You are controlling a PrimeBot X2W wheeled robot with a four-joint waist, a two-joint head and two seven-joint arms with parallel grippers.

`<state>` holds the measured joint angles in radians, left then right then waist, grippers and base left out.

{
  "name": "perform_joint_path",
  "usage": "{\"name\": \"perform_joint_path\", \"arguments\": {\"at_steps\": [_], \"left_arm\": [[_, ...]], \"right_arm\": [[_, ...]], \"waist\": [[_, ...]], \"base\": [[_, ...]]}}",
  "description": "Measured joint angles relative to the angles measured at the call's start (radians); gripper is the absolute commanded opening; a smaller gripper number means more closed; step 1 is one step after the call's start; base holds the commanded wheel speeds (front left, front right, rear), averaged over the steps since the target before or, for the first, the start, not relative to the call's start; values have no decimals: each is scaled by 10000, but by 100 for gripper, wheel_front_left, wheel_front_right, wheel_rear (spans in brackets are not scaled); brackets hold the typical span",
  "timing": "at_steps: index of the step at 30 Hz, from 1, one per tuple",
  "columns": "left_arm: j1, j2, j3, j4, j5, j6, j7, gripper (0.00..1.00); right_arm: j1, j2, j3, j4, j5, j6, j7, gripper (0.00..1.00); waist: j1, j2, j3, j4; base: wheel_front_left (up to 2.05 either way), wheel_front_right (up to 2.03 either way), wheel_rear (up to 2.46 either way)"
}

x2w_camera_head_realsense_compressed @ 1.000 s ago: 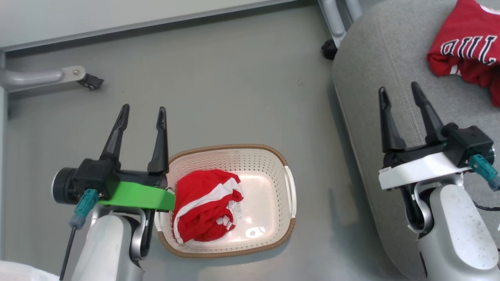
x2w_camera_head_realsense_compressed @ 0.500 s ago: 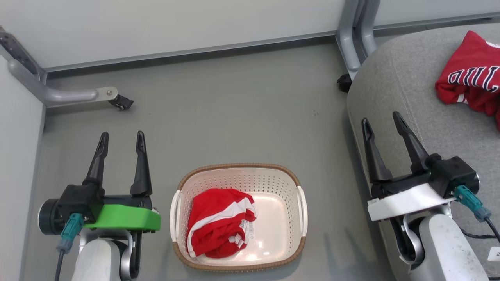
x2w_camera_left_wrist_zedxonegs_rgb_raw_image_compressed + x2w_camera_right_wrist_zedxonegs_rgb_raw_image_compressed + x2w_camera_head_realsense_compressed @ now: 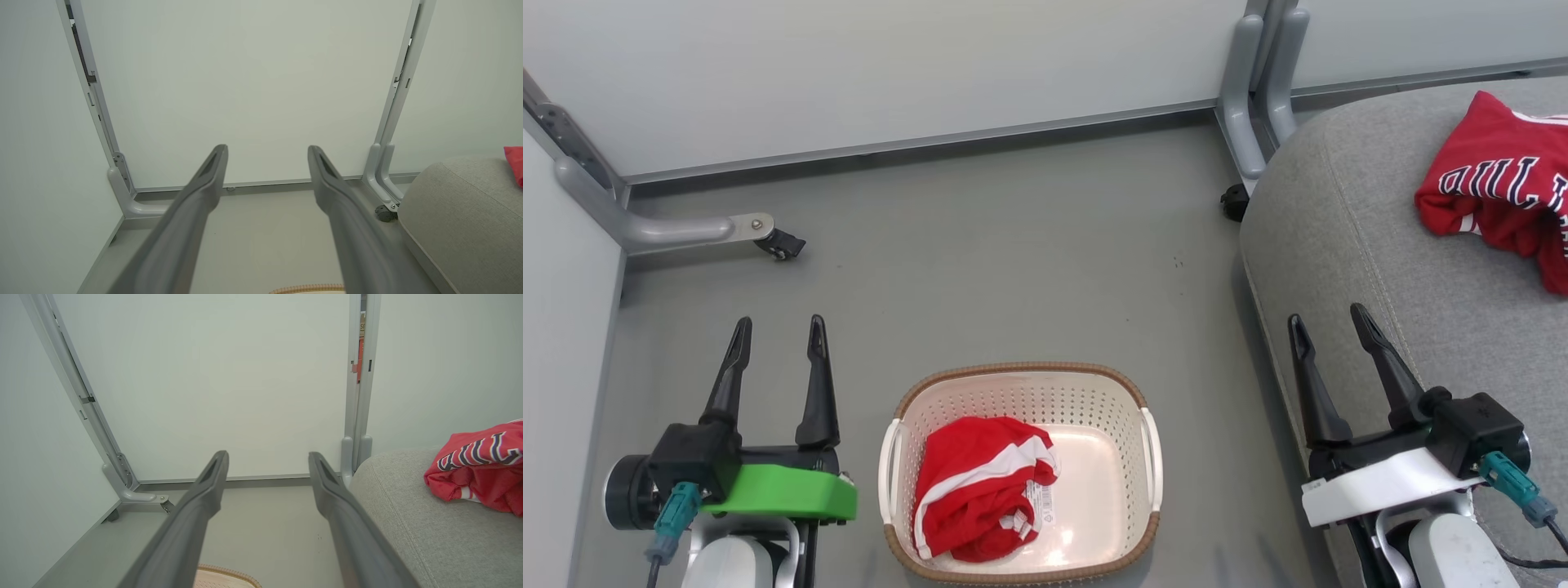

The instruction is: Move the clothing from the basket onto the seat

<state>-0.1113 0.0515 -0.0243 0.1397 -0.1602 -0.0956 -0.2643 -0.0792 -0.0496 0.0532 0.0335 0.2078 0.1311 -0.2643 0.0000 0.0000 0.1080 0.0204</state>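
The left tool (image 3: pixel 779 324) is held wide open with nothing between its fingers, and the same wide, empty gap is seen in its own wrist view (image 3: pixel 267 148). It is now found beside the basket (image 3: pixel 1021 369), left of the white handle and apart from it. One second ago its green wrist part was seen over the left rim of the basket, against the red cloth; that overlap is gone. The right tool (image 3: pixel 1325 317) is also wide open and empty (image 3: pixel 267 454), with its fingers over the left edge of the seat (image 3: pixel 1372 245), as was the case earlier.

Much of the shift between the frames is to be put down to the head camera, since the whole picture has moved: more of the wall and less of the floor (image 3: pixel 1013 245) is now shown, and the basket appears lower in the frame. The things themselves are not judged to have moved.

The shorts (image 3: pixel 976 490) are left crumpled in the left half of the basket, in the same heap as before. The jersey (image 3: pixel 1494 188) lies on the seat, well apart from both tools, its lettering turned up.

The task is therefore judged to be half done. Both tools appear to be drawn back to a rest posture, and the shorts have not yet been gripped.
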Motion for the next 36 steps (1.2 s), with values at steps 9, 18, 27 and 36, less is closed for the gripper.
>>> {"name": "perform_joint_path", "arguments": {"at_steps": [9,18,27,36], "left_arm": [[34,-4,-46,-23,-6,33,0,100],[34,-6,-71,-23,-46,81,0,100],[-259,-8,-190,88,203,27,0,100],[-1696,462,-930,1139,855,-245,-4,100]], "right_arm": [[101,2,-27,8,0,0,0,100],[99,4,-36,63,-2,0,0,100],[-14,4,15,98,-21,0,0,100],[-844,2,334,40,-61,0,0,100]], "waist": [[0,0,-2,26],[0,0,35,28],[0,0,219,-60],[0,0,759,-442]], "base": [[0,0,0],[0,0,0],[0,0,0],[0,0,0]]}}
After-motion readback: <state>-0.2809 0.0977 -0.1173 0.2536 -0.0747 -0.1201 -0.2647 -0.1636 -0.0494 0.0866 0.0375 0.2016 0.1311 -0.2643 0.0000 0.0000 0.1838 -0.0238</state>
